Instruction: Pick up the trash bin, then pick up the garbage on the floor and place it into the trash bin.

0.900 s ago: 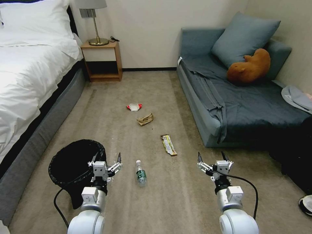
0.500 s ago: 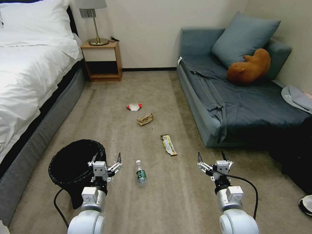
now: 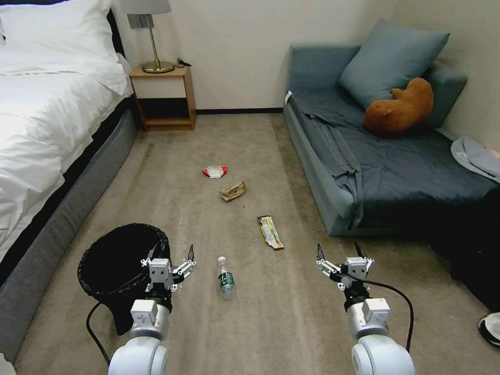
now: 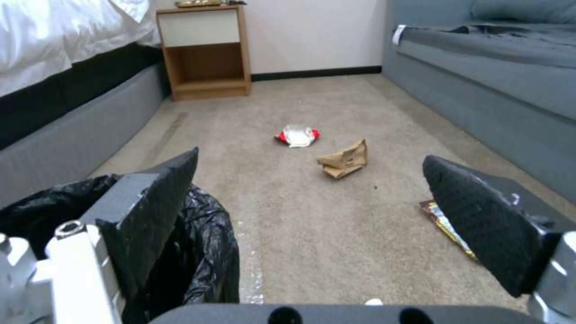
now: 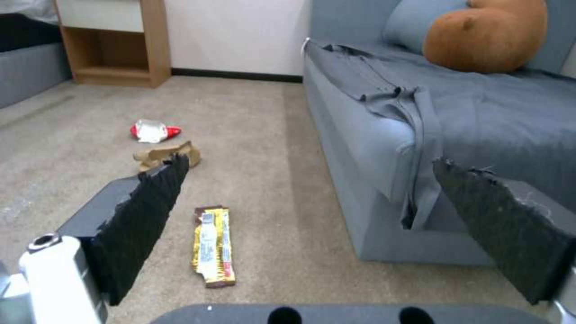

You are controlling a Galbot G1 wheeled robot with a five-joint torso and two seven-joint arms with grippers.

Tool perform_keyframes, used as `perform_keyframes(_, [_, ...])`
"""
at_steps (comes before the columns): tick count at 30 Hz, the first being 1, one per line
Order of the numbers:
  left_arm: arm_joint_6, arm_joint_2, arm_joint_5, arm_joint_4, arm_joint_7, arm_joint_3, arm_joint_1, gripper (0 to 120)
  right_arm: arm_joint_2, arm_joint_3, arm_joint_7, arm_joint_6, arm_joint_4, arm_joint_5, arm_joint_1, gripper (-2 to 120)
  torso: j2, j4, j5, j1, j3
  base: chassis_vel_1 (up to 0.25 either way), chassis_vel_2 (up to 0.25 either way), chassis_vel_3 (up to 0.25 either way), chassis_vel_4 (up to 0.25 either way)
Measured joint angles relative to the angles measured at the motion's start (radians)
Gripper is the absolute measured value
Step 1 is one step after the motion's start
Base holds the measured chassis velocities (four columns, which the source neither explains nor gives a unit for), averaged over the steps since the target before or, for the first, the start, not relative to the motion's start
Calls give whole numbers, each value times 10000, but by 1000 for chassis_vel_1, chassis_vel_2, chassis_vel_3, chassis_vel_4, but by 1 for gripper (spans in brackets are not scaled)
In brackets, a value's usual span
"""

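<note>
Here, trash bin (image 3: 122,260) just beside the left pincer (image 3: 172,253) — wide open, empty.

Even, soft indoor light, faint shadows; wrist views slightly blurred.

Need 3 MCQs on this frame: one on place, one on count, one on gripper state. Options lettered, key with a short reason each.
1. Where does the trash bin stand?
A. on the sofa
B. on the carpet by the bed, at the left gripper
C. on the nightstand

2. How many pieces of garbage lie on the carpet?
A. two
B. six
C. four

3. What state is the right gripper in?
A. open, holding nothing
B. shut on the bottle
C. shut on the wrapper

Key: 1 B, the black-lined bin sits on the floor beside the bed. 2 C, bottle, yellow-brown wrapper, crumpled brown paper, red-and-white wrapper. 3 A, its fingers are spread with only carpet between them.
</note>
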Motion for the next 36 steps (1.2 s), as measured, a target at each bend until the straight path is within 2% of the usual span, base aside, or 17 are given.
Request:
perform_keyframes(5, [32,24,-30,0,-4,-8,-20,100,0,0,0,0,0,3,0,100,0,0,0,0,0,0,0,0,0])
perform_keyframes(8, [404,308,-394,14,-91,-139,-268,100,-76,39,62,-112,48,174,-3,100,0,1,0,0,0,0,0,0,0])
perform_keyframes(11, [1464,1143,-1441,92,-395,-554,-1012,100,-532,356,503,-840,448,1112,-32,100,0,0,-3,0,0,0,0,0,0])
perform_keyframes(12, [1464,1143,-1441,92,-395,-554,-1012,100,-532,356,503,-840,448,1112,-32,100,0,0,-3,0,0,0,0,0,0])
perform_keyframes(14, [2186,1705,-2156,142,-593,-833,-1514,100,-843,568,816,-1358,724,1776,-57,100,0,0,-1,1,0,0,0,0,0])
perform_keyframes(15, [2186,1705,-2156,142,-593,-833,-1514,100,-843,568,816,-1358,724,1776,-57,100,0,0,-1,1,0,0,0,0,0])
perform_keyframes(16, [2567,1999,-2529,168,-701,-977,-1773,100,-1013,690,985,-1638,882,2139,-70,100,0,0,-2,0,0,0,0,0,0])
perform_keyframes(17, [2567,1999,-2529,168,-701,-977,-1773,100,-1013,690,985,-1638,882,2139,-70,100,0,0,-2,0,0,0,0,0,0])
perform_keyframes(18, [3071,2392,-3024,200,-843,-1171,-2122,100,-1241,843,1212,-2020,1086,2622,-89,100,0,0,-1,1,0,0,0,0,0])
perform_keyframes(19, [3071,2392,-3024,200,-843,-1171,-2122,100,-1241,843,1212,-2020,1086,2622,-89,100,0,0,-1,1,0,0,0,0,0])
perform_keyframes(22, [4380,3410,-4309,289,-1198,-1669,-3026,100,-1842,1252,1800,-3003,1613,3882,-135,100,0,0,-2,1,1,0,0,0,0])
perform_keyframes(23, [4380,3410,-4309,289,-1198,-1669,-3026,100,-1842,1252,1800,-3003,1613,3882,-135,100,0,0,-2,1,1,0,0,0,0])
perform_keyframes(25, [5101,3968,-5013,343,-1396,-1947,-3527,100,-2184,1485,2140,-3561,1919,4603,-163,100,0,0,-1,0,0,0,0,0,0])
perform_keyframes(28, [5409,4209,-5322,361,-1481,-2064,-3740,100,-2329,1581,2277,-3795,2043,4902,-174,100,0,0,-2,1,1,0,0,0,0])
perform_keyframes(30, [6321,4935,-6187,441,-1693,-2416,-4395,100,-2740,1864,2680,-4466,2404,5763,-208,100,0,2,-1,0,1,0,0,0,0])
perform_keyframes(34, [6600,5212,-6250,549,-1432,-2523,-4677,100,-3116,2121,3054,-5089,2739,6564,-237,100,0,0,8,1,0,0,0,0,0])
perform_keyframes(36, [6611,5209,-6183,577,-1357,-2522,-4659,100,-3349,2278,3277,-5460,2938,7036,-258,100,-1,0,-11,1,1,0,0,0,0])
